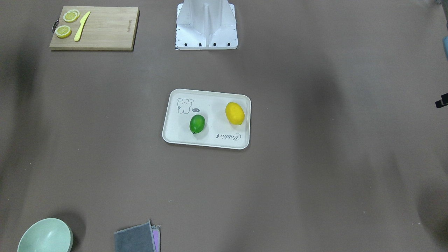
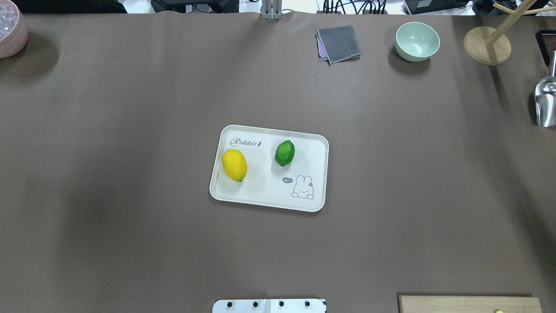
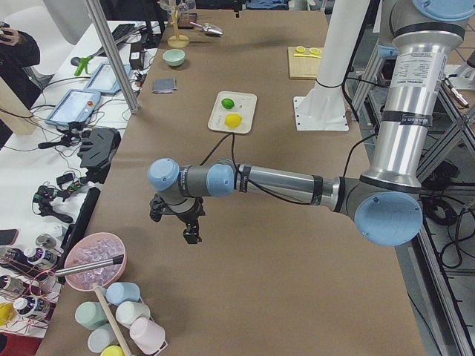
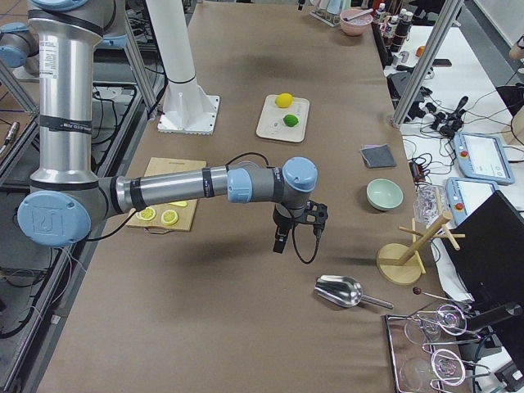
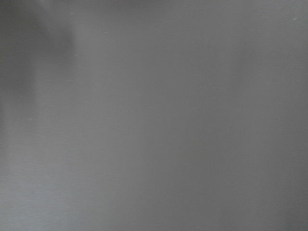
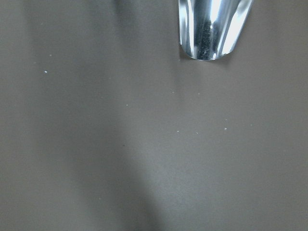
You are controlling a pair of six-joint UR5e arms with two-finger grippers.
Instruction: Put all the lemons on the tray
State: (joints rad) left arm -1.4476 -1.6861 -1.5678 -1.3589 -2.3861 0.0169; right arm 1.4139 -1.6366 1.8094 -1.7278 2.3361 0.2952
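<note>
The cream-white tray [image 2: 260,201] lies mid-table. The yellow lemon [image 2: 234,164] rests on its left part, the green lemon [image 2: 284,153] beside it near the middle. Both also show in the front view, yellow [image 1: 234,113] and green [image 1: 197,124], on the tray [image 1: 210,140]. My left gripper [image 3: 190,231] hangs over bare table far from the tray, seen in the left side view and at the front view's right edge. My right gripper [image 4: 282,243] hangs over bare table near a metal scoop, seen in the right side view and at the top of the left side view. I cannot tell whether either is open or shut.
A bamboo cutting board [image 1: 105,31] holds lemon slices [image 1: 63,31] and a yellow knife [image 1: 81,26]. A green bowl [image 2: 417,41], grey cloth [image 2: 339,43], wooden stand [image 2: 486,45], metal scoop [image 2: 545,102] and pink bowl [image 2: 11,30] stand along the table's edges.
</note>
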